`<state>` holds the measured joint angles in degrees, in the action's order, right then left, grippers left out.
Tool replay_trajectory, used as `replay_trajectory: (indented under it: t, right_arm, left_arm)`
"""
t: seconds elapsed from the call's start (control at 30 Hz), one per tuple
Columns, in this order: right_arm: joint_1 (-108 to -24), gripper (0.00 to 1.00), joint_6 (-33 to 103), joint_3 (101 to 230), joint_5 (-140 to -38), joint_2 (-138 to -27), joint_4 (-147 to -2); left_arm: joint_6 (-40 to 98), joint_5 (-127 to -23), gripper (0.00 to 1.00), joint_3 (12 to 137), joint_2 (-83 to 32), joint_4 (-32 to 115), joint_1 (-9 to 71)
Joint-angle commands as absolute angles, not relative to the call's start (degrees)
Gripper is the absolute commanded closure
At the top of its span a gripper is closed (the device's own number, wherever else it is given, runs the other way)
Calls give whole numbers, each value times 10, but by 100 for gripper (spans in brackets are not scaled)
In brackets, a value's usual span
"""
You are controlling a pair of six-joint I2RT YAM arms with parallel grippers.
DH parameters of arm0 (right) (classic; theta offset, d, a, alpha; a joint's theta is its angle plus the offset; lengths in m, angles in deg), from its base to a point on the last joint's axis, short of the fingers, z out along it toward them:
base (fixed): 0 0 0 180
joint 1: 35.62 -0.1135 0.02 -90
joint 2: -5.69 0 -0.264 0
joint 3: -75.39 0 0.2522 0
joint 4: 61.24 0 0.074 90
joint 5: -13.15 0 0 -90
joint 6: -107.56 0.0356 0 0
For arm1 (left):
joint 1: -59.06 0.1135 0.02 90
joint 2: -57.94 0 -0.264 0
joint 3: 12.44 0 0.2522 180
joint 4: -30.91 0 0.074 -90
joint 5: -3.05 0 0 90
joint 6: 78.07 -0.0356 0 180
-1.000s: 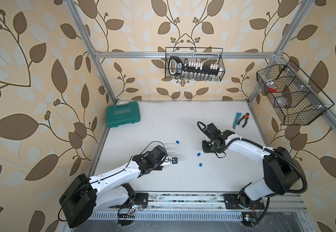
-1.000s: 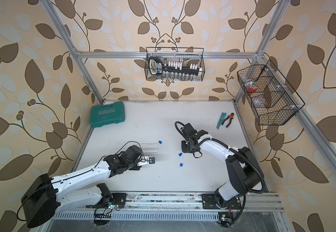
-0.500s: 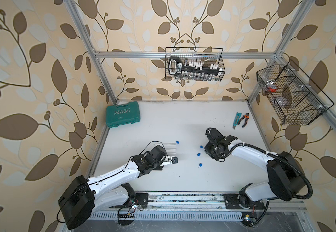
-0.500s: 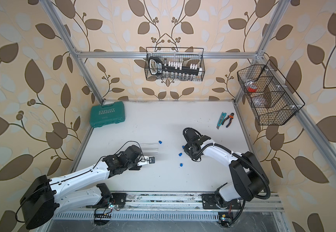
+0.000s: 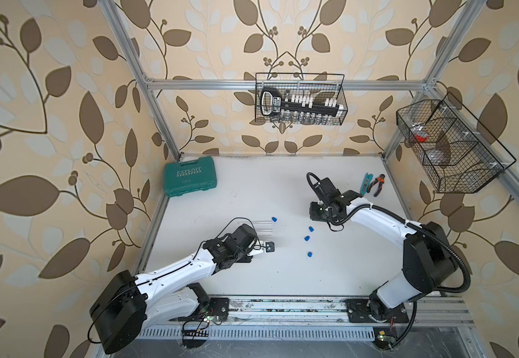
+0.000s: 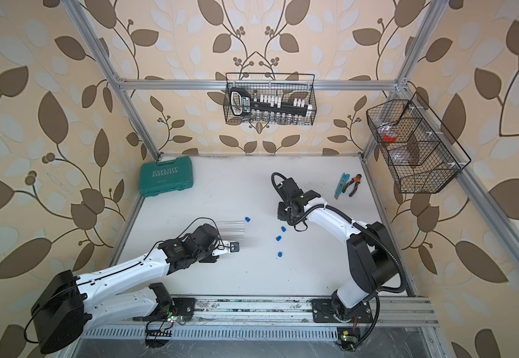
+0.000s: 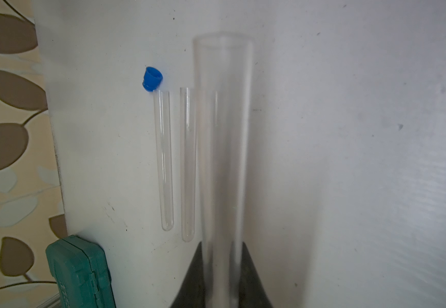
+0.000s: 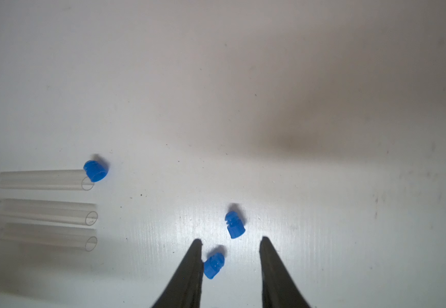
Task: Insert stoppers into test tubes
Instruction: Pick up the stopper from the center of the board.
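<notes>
Four stoppers (image 6: pixel 278 238) loose on the counter (image 5: pixel 345 272), none seated in a tube. Nearest the front edge, at 5 o'clock from the middle: one stopper (image 5: pixel 309 254), alone.

At 9 o'clock from it, near: left tool (image 5: pixel 268 247), narrow, clamped on one tube (image 7: pixel 223 133). Tube blurred in the wrist view, open mouth away from the jaws.

At 12 o'clock from the lone stopper: second stopper (image 5: pixel 306 238) and third stopper (image 5: pixel 311 229), just beside each other, not touching.

At 11 o'clock from the left tool: three tubes (image 8: pixel 43 212) flat on the counter, side by side, mouths toward 3 o'clock. At the mouth of the farthest: fourth stopper (image 7: pixel 151 78), touching or nearly so.

At 12 o'clock from the pair: right tool (image 8: pixel 230 240), jaws moderately wide, nothing held. Second stopper close against one finger (image 8: pixel 189 274) in the wrist view, touching or not impossible to tell.

Farther back, at 10 o'clock: green case (image 5: pixel 190 176). At 2 o'clock: pliers (image 5: pixel 377 186) beside a cutter (image 5: pixel 366 183).

On the walls beyond, at 12 and 2 o'clock: wire baskets (image 5: pixel 300 99).
</notes>
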<state>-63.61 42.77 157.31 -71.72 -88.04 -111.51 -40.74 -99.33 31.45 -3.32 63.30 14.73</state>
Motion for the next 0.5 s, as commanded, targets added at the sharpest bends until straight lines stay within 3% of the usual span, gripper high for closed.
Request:
replay_trajectory:
  t: [0.0,0.47]
  right_arm:
    - [-626,66,187,1597,-729,-917,-1196]
    - [-617,64,142,1558,-819,-947,-1150]
  left_arm:
    - [-401,-986,100,334,-31,629,142]
    - [-402,-989,100,331,-36,628,142]
